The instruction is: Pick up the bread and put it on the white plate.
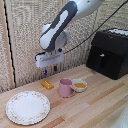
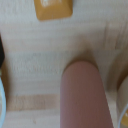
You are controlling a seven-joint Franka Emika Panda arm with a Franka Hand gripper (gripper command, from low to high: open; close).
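The bread (image 1: 47, 85) is a small orange-yellow block lying on the wooden table, just to the exterior view's left of the pink mug (image 1: 65, 88). It also shows at the edge of the wrist view (image 2: 53, 9). My hand (image 1: 51, 70) hangs above the bread, a little way over it, with its dark fingertips apart and nothing between them. The white plate (image 1: 28, 107) lies empty on the table nearer the front, to the exterior view's left of the bread. A sliver of its rim (image 2: 1, 102) shows in the wrist view.
The pink mug fills the middle of the wrist view (image 2: 84, 95). A small white bowl (image 1: 79, 85) with orange-yellow contents stands against the mug. A black appliance (image 1: 107, 52) stands at the back on the exterior view's right. A woven screen closes the back.
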